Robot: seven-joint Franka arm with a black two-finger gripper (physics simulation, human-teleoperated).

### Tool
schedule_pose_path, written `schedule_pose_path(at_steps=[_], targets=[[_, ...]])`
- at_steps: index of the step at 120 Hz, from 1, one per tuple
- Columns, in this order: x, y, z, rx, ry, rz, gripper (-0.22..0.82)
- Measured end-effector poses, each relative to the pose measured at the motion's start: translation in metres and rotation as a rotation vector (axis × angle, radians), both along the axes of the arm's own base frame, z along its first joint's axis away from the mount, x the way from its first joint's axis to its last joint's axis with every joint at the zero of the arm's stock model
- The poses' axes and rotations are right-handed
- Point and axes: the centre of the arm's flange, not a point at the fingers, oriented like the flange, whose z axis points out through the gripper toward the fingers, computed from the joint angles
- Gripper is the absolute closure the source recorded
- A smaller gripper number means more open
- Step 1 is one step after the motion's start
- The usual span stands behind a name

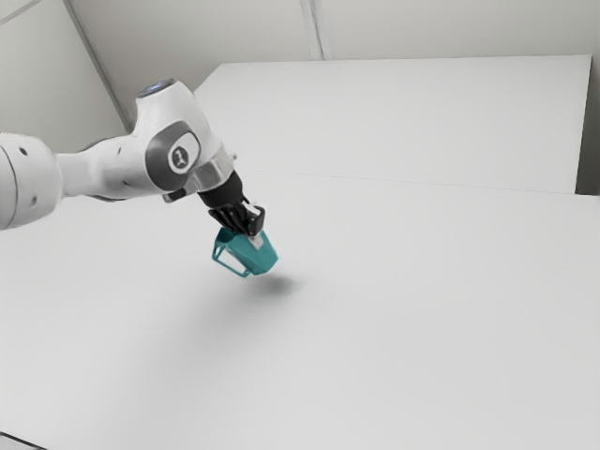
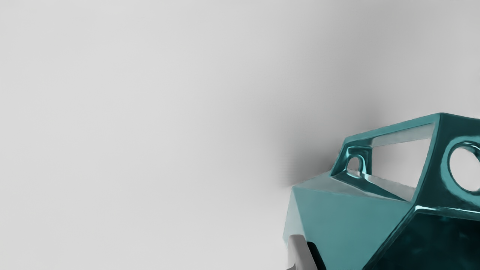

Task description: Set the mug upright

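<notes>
In the exterior view, my gripper points down at a slant and is shut on the teal mug. The faceted mug hangs tilted just above the table, its open handle toward the exterior view's left and its shadow beneath. From the wrist view, the mug turns its dark opening partly toward the camera, with the handle standing out from its side. One finger of the gripper lies against the mug's outer wall; the other finger is hidden there.
A broad pale table spreads under the arm. Behind it stands a plain white panel, and a thin dark line crosses the exterior view's lower left corner.
</notes>
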Motion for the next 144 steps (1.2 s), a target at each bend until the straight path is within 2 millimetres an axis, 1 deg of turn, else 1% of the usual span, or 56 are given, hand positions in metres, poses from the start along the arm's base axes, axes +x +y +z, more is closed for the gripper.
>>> schedule_pose_path(at_steps=[13,31,37,51,63,92,116,144], targets=[[-0.015,-0.01,-0.003,0.136,0.001,-0.114,0.78],[-0.04,-0.022,-0.005,0.213,0.008,-0.192,0.78],[-0.047,-0.019,-0.007,0.225,0.016,-0.197,0.78],[-0.058,-0.001,-0.014,0.24,0.032,-0.177,0.78],[-0.066,0.0,-0.023,0.243,0.03,-0.181,0.78],[-0.058,-0.003,-0.034,0.231,-0.043,-0.185,0.78],[-0.051,-0.002,-0.051,0.224,-0.048,-0.185,0.78],[-0.047,-0.002,-0.06,0.22,-0.054,-0.184,0.78]])
